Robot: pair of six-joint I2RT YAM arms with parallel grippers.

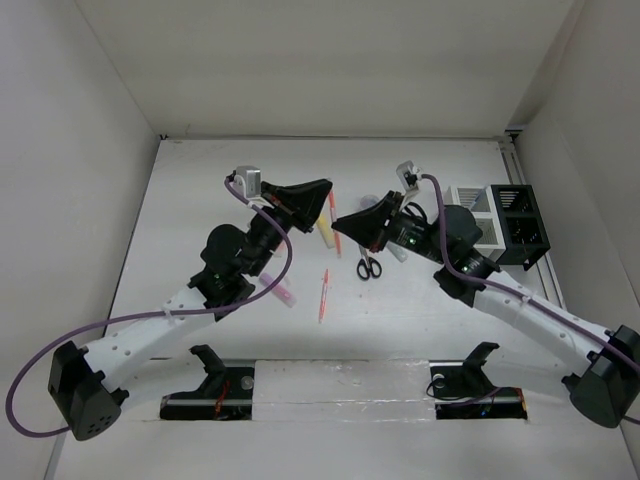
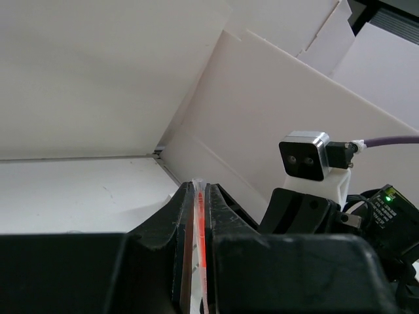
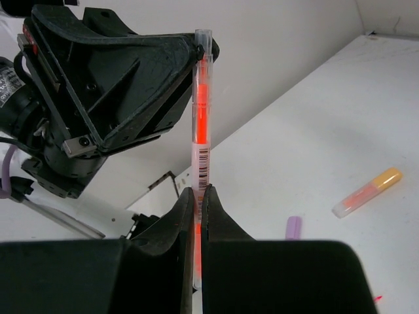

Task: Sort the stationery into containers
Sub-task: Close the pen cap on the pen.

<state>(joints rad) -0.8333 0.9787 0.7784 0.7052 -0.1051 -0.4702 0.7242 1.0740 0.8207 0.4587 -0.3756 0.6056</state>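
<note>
Nearest to us the two arm bases sit at the edge of the white bench (image 1: 400, 335). A little farther in, a purple highlighter (image 1: 281, 291) lies flat, one end tucked under the left forearm. Just to its right, apart from it, lies a loose orange-red pen (image 1: 323, 295). Beyond that pen and slightly right we find the black-handled scissors (image 1: 369, 266) flat on the bench, handles toward us, just in front of the right arm's wrist. Above the middle of the bench the two arms meet tip to tip over one thing, the held orange-red pen (image 3: 201, 111). The right end effector (image 3: 196, 199) is clamped on the lower part of the clear barrel, just under the barcode. The left end effector (image 2: 196, 196) is closed on the same pen near its upper end, so both grip it at once and it hangs clear of the bench. In the overhead view a yellow highlighter (image 1: 325, 232) lies on the bench just beside the two tips, partly hidden by them. Farthest away, at the right edge, the white mesh box (image 1: 468, 197) and the black mesh box (image 1: 520, 225) stand touching, with the right arm's elbow crossing in front of the white one. We cannot tell what either box holds.
</note>
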